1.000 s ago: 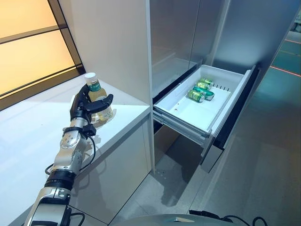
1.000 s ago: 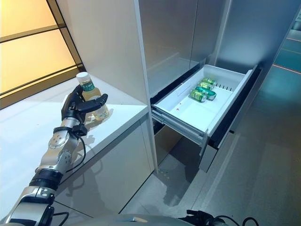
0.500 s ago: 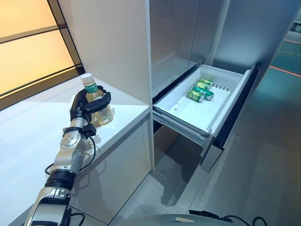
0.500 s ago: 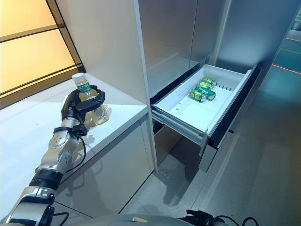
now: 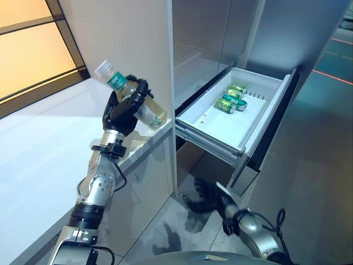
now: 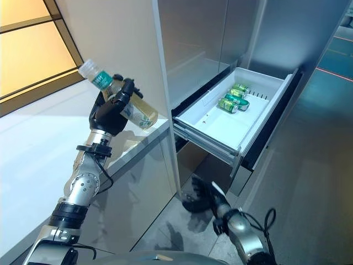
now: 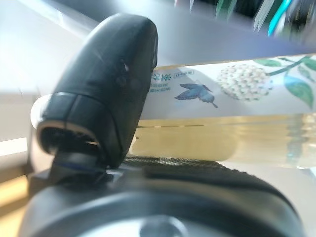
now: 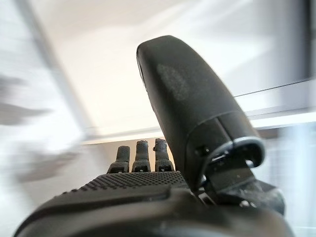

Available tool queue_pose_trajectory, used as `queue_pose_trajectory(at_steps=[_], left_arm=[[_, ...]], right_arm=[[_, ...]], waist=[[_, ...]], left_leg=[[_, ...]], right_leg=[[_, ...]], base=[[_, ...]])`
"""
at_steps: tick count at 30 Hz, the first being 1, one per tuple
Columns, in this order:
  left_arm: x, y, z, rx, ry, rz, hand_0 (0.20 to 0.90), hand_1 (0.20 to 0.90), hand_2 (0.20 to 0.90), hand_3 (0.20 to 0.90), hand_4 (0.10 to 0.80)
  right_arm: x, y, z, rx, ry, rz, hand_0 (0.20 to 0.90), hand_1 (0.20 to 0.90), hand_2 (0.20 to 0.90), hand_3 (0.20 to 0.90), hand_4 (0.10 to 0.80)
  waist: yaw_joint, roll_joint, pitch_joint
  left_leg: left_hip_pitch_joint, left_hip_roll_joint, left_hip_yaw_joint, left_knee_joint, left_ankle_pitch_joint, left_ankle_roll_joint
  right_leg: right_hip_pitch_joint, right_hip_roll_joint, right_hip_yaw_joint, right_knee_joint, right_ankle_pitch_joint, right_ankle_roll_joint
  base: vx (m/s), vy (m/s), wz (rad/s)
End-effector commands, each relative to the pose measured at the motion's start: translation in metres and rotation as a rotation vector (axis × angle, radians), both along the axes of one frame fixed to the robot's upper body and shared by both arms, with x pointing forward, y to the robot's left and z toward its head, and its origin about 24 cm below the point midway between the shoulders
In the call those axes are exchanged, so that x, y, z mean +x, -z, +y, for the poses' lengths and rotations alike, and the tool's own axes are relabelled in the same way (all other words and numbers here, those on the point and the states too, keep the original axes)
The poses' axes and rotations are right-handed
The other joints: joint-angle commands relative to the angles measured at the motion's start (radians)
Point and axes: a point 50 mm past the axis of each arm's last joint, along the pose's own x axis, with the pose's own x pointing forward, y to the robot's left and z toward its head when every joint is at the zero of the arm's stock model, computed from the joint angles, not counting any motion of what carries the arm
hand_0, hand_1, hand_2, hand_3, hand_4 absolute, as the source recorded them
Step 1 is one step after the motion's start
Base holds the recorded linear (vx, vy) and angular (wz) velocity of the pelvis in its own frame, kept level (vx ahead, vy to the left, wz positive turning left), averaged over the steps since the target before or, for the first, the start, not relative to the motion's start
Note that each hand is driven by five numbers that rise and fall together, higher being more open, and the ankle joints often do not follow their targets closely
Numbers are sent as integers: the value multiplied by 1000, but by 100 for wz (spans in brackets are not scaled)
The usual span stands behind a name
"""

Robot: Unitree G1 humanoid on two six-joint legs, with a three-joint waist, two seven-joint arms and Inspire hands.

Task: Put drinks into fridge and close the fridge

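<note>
My right hand (image 6: 199,200) hung low, fingers loose, empty. Left hand (image 5: 122,110) was wrapped round the bottle (image 5: 134,98) mid-body, tilted, above the counter (image 5: 44,149) edge. It looked full, smooth plastic (likely slippery, heavyish); mid-body hold judged sound. Beyond, drawer (image 5: 259,124) stood open with cans (image 5: 230,100).

A white counter (image 5: 49,160) runs along the left beneath an amber-lit window, ending at a tall white cabinet wall; nothing rests on its visible top. Beside it, a white fridge drawer (image 5: 218,124) stands pulled out from the steel-grey fridge front (image 5: 209,38). Three green drink cans (image 5: 231,99) lie on their sides, close together, at the drawer's far end, while its near part is bare. Below the drawer stretches a grey speckled floor (image 5: 309,182).
</note>
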Motion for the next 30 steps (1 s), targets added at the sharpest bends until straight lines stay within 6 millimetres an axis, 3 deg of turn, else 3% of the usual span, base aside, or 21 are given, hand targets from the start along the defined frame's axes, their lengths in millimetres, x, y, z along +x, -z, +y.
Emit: queue_pose_trajectory(at_steps=[1,6,10,15,22,30], left_arm=[[-9,-83,-11,3,62,-468,300,300,300,200,100],[-11,-85,-21,-25,132,-470,300,300,300,200,100],[-14,-88,-36,46,104,-485,300,300,300,200,100],[-26,-94,-52,225,64,-570,300,300,300,200,100],[-33,-102,-71,398,48,-686,300,300,300,200,100],[-33,-110,-75,490,-45,-742,300,300,300,200,100]], right_arm=[[41,-82,2,34,-62,-368,900,900,900,900,800],[57,-169,12,98,-173,-655,900,900,900,900,800],[59,-201,22,91,-206,-769,900,900,900,900,800],[55,-212,27,132,-220,-779,900,900,900,900,800],[54,-212,46,306,-304,-668,900,900,900,900,800],[51,-214,62,430,-424,-541,900,900,900,900,800]], waist=[[0,-4,-51],[0,-5,-47],[3,-7,-47],[6,-11,-48],[14,-18,-48],[19,-26,-53]], left_leg=[[13,-5,37,2,-80,10],[12,-6,45,2,-82,8],[12,-6,47,2,-81,8],[10,-4,48,2,-79,11],[6,-1,48,2,-75,10],[2,-1,46,2,-70,6]], right_leg=[[-36,-33,13,5,55,54],[-41,-32,22,4,59,55],[-41,-31,25,4,60,55],[-44,-31,23,4,62,56],[-43,-31,17,4,63,56],[-44,-32,9,4,62,58]], base=[[-54,-7,-5],[-41,0,-10],[-20,-6,-4],[-19,-13,1],[0,0,0],[0,0,0]])
